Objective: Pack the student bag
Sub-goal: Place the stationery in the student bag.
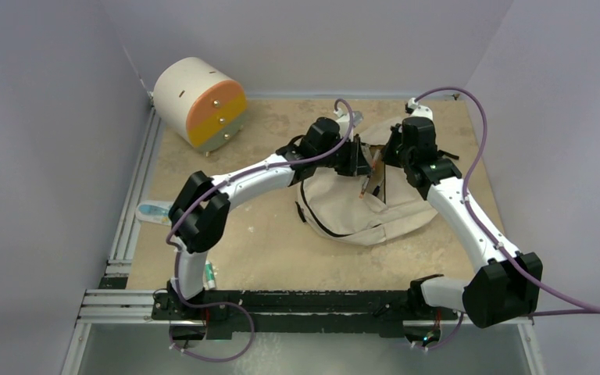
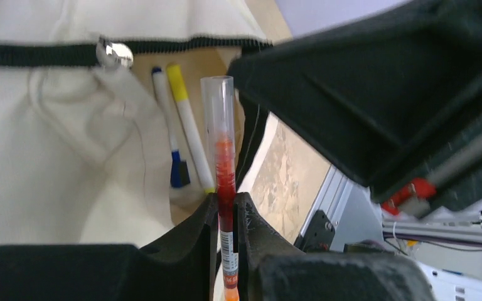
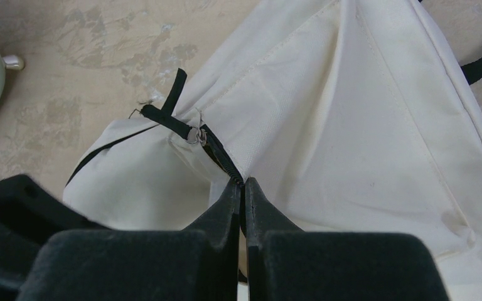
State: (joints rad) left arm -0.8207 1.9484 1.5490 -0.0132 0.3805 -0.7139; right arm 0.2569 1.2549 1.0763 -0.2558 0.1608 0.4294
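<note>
Two sets of fingers were mine, and both were clenched. My left fingers (image 2: 226, 204) were grasping a pen (image 2: 218, 125) with a clear barrel and red-orange colour inside. It stood up from the fingertips toward the top centre of the left wrist view. Behind the pen, two markers lay side by side just under a black zipper line: a white one with a blue end (image 2: 166, 113) and a yellow one (image 2: 185, 119). I could not tell what tan surface they rested on. A metal zipper pull (image 2: 114, 53) sat on that line at the upper left, with the cream cloth of the student bag (image 2: 50, 157) filling the left half of the frame.

My right fingers (image 3: 243, 188) were pressed together at the lower centre of the right wrist view, pinching the bag's edge where its black zipper ran down into the fingertips. The same pull (image 3: 193, 135) hung just above and to the left of them, and the cream fabric (image 3: 351, 125) spread up and to the right.

From the top camera, the student bag (image 1: 351, 211) lay on the desk (image 1: 266, 242) a little right of centre, with black strap loops at its left side. Both my wrists met over its upper end, left fingers (image 1: 359, 162) beside right fingers (image 1: 387, 155), and the pen (image 1: 367, 184) pointed down between them. A round cream drawer unit with an orange front (image 1: 199, 101) stood at the upper left, well apart from the bag.
</note>
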